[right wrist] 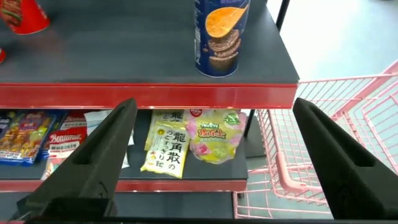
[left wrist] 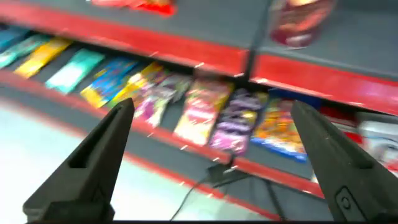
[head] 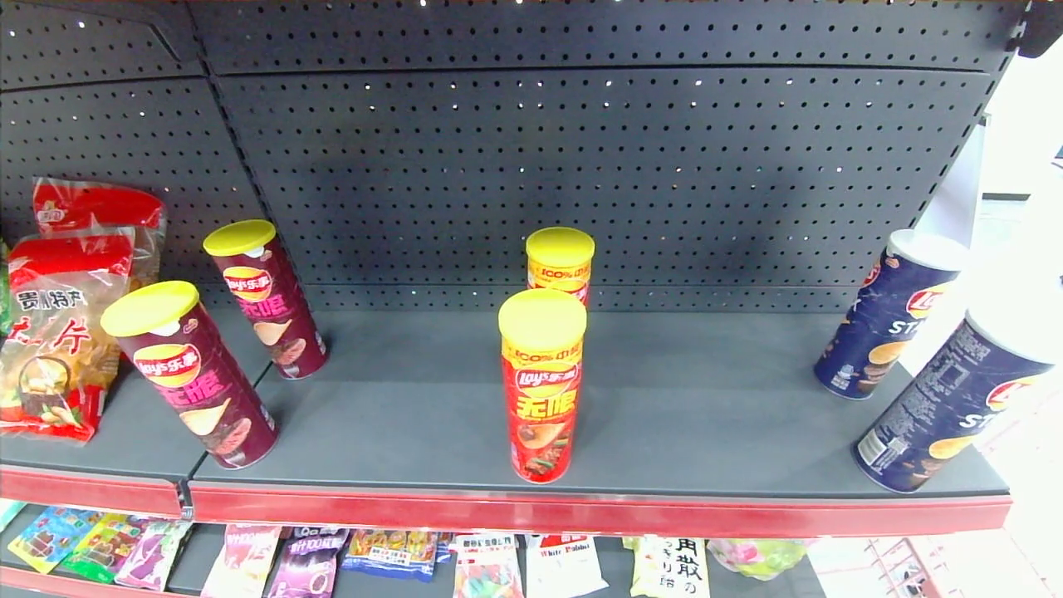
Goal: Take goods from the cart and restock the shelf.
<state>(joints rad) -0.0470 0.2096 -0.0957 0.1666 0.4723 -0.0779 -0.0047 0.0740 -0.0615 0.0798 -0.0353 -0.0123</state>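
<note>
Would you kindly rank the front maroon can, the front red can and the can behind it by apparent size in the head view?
1. The front maroon can and the front red can: too alike to rank.
2. The rear can: smallest, but farther back and partly hidden, so true size is unsure.

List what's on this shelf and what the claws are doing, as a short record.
Shelf: dark, red front edge
Left: two maroon cans
Middle: two red cans, one behind the other
Right: two blue cans
Far left: snack bags
Below: snack packets
Cart: pink wire, beside shelf's right end
Left claw: open, empty
Right claw: open, empty
</note>
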